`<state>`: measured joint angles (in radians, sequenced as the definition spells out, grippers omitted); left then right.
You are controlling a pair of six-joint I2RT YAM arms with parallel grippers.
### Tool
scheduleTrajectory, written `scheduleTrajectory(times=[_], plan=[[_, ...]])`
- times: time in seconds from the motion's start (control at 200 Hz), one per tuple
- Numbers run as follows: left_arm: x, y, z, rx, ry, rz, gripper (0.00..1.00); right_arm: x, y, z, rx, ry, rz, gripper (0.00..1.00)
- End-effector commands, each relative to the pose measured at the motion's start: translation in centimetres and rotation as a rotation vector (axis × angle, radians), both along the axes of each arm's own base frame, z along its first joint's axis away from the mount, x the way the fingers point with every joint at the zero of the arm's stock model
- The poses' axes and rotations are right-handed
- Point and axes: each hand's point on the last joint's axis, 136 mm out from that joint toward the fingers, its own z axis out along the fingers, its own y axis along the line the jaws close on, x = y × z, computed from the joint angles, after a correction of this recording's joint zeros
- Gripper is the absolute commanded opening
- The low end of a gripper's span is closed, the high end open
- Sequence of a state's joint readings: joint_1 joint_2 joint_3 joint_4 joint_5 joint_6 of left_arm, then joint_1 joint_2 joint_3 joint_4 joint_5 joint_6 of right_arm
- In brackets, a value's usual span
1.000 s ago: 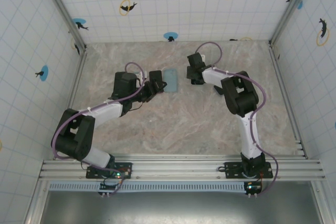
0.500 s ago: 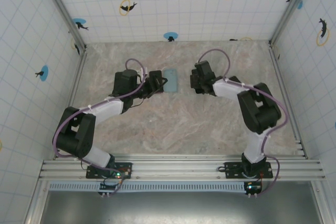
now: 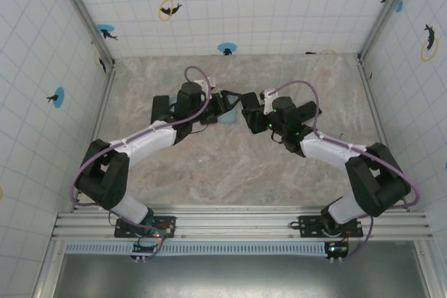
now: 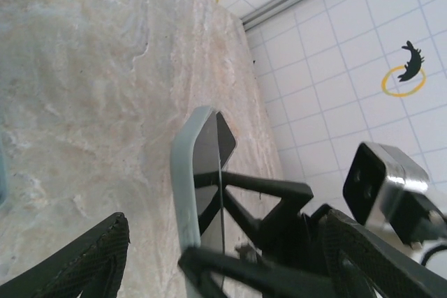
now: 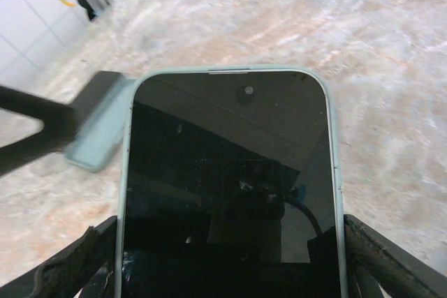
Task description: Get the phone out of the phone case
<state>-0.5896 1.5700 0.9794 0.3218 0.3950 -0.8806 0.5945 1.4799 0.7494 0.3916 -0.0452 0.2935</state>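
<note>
Mint-green phone case, phone fully seated in it, sits between the fingers of my right claw. The screen faces the wrist cam and the top end points away from the claw, over the marble table. Right claw is clamped on the case's two long edges, near the bottom end. Left claw is spread wide and holds nothing; on its wrist cam the cased phone stands edge-on in the gap between its fingers, touching neither as far as I can tell. No lip is peeled, so by my read extraction hasn't started. To do it well I keep the right clamp on the case rim only, light enough not to pin the phone inside. I bring one left finger to the far top corner, hook the lip, peel it off the glass, then push from the back. Risk: the grip is low, so prying the far end is a long lever and the case may twist out. Go slow.
</note>
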Motion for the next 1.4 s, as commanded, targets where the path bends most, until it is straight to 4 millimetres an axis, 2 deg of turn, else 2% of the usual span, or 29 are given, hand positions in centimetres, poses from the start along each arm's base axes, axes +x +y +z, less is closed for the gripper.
scheduleTrajectory(times=[0.0,0.125,0.355,0.601,0.776,0.816,0.926,1.021,1.141,1.246,1.396], plan=[[1.0,-0.1,-0.1,0.060,-0.029,0.030,0.71,-0.7,1.4,5.4,0.147,-0.123,0.050,0.43],[1.0,-0.7,-0.7,0.069,-0.017,0.018,0.65,-1.5,1.5,5.9,0.170,-0.119,0.067,0.41],[0.2,-2.5,-0.5,0.044,-0.014,-0.025,0.46,-2.2,1.4,6.2,0.181,-0.121,0.070,0.41],[0.0,-3.0,0.2,0.015,-0.017,-0.038,0.24,-2.7,1.5,5.9,0.173,-0.122,0.088,0.40],[0.0,-3.1,0.6,0.003,-0.023,-0.042,0.14,-3.1,1.7,5.7,0.181,-0.119,0.108,0.41],[0.0,-3.1,0.7,0.000,-0.026,-0.040,0.11,-3.2,1.8,5.8,0.185,-0.117,0.113,0.44],[0.1,-2.9,1.1,-0.010,-0.038,-0.022,0.06,-3.3,1.8,5.5,0.184,-0.105,0.125,0.60],[0.3,-2.4,1.7,-0.025,-0.052,0.004,0.04,-3.6,1.6,5.1,0.189,-0.076,0.140,0.73],[0.6,-2.1,2.4,-0.036,-0.067,0.016,0.03,-4.2,1.1,5.5,0.213,-0.078,0.149,0.84],[0.9,-1.9,2.9,-0.055,-0.075,0.021,0.03,-4.6,-0.2,6.2,0.267,-0.073,0.130,0.88],[1.4,-1.1,3.8,-0.092,-0.083,0.029,0.02,-5.4,-3.0,5.9,0.325,-0.050,0.077,0.91]])
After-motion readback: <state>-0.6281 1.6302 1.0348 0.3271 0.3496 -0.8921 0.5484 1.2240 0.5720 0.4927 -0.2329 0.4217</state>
